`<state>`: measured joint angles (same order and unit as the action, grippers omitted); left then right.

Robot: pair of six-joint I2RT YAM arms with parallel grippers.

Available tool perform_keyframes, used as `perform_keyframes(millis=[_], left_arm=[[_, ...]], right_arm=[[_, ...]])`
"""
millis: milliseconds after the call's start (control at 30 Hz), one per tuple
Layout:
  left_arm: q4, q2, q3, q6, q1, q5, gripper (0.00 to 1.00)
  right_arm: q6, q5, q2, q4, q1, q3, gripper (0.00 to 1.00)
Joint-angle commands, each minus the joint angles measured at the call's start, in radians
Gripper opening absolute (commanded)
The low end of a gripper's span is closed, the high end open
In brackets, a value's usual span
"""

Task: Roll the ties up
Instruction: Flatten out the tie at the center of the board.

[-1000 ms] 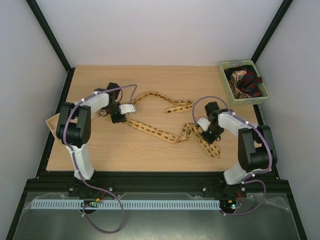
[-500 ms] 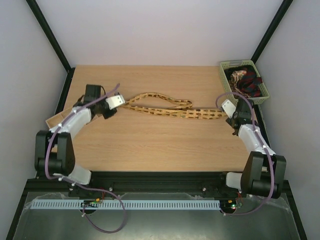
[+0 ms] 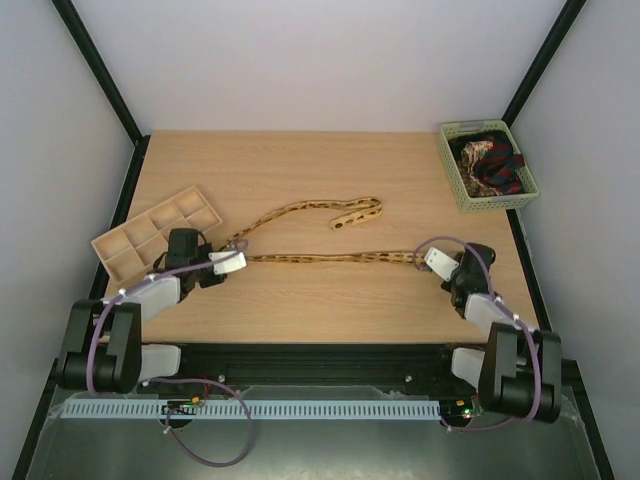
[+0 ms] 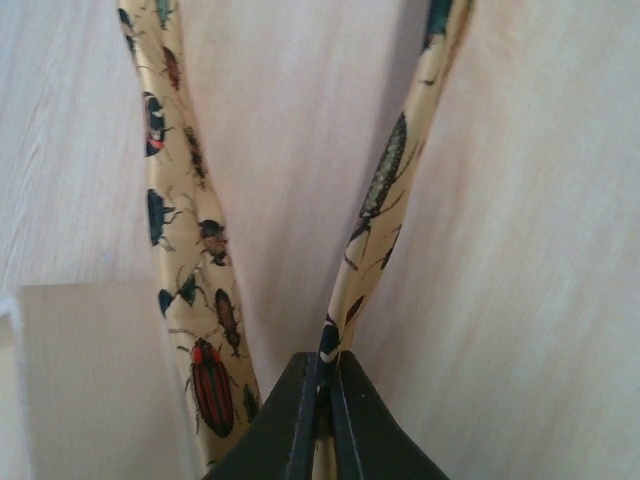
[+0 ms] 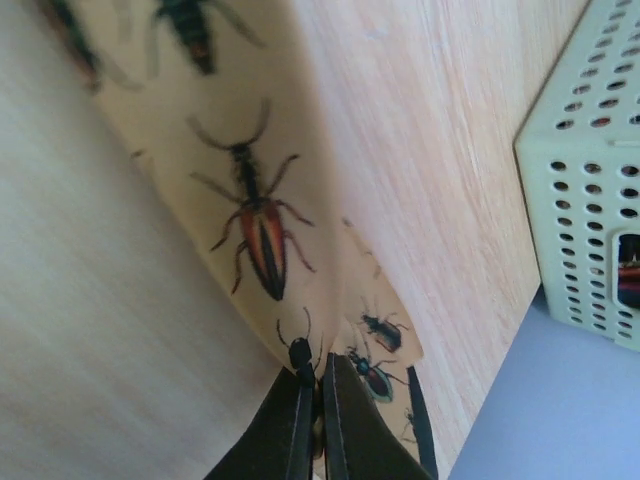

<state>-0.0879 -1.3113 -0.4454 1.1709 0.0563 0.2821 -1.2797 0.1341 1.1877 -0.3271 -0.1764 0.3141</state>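
- Top external view shows you the tan-yellow tie (image 3: 330,258) stretched straight across the near half of the table (image 3: 300,170), its other length curving back toward the middle.
- Left gripper (image 3: 238,255) and right gripper (image 3: 424,257) each pinch one end of that taut run.
- Wrist views alone reveal the dark spots as printed beetles, with the jaws pressed onto the fabric.
- From above you see the compartment tray (image 3: 110,250) by the left gripper and the basket (image 3: 455,185) of other ties (image 3: 490,165) at the far right corner.
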Motion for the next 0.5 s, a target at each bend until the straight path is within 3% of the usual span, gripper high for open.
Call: perform_keyframes(millis=[0,133,233,300,367,400,467], left_arm=[[-0.137,0.092,0.144,0.132,-0.006,0.004,0.02],[-0.097,0.155,0.219,0.196,-0.007,0.01,0.02],[-0.025,0.191,0.231,0.226,-0.007,-0.009,0.05],[0.046,0.222,0.223,0.24,-0.01,-0.027,0.21],[0.159,0.255,0.19,0.259,-0.019,-0.023,0.49],[0.221,0.277,0.151,0.264,-0.028,-0.007,0.61],[0.345,0.296,0.079,0.244,-0.042,0.027,0.7]], right_arm=[[-0.171,-0.111,-0.133,-0.093,-0.002,-0.148,0.01],[-0.215,-0.126,-0.225,0.022,-0.002,-0.203,0.03],[-0.224,-0.127,-0.271,0.141,-0.002,-0.194,0.22],[-0.22,-0.127,-0.299,0.25,-0.002,-0.157,0.41],[-0.216,-0.133,-0.317,0.368,-0.002,-0.102,0.69],[-0.209,-0.137,-0.322,0.424,-0.002,-0.065,0.78],[-0.208,-0.141,-0.316,0.56,-0.002,0.017,0.91]])
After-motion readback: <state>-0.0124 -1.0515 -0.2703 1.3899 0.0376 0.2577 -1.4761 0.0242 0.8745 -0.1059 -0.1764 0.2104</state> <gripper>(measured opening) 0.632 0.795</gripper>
